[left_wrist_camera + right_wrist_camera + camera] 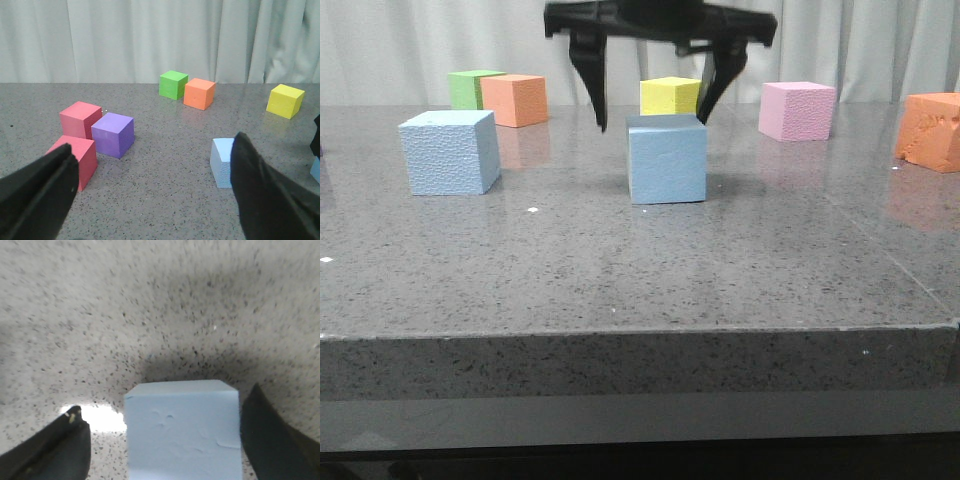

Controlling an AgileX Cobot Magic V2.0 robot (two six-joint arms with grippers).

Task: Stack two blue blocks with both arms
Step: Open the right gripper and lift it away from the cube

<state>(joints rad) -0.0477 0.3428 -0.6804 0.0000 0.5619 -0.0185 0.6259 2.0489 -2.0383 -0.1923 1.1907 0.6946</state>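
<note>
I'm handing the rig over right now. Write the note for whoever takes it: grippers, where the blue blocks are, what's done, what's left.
Right gripper: open, poised above the centre blue block, one prong on each side, not gripping; the right wrist view shows a gap only on the left side.
Left gripper: open, holding nothing, off to the left and out of the front view.
Second blue block: on the table to the left, untouched.
Done: right arm lined up over the centre block.
Left: lower, close, lift one block, set it on the other. Nothing stacked yet.

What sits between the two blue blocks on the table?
Nothing: front view shows only bare table between the left blue block and the middle blue block.
</note>
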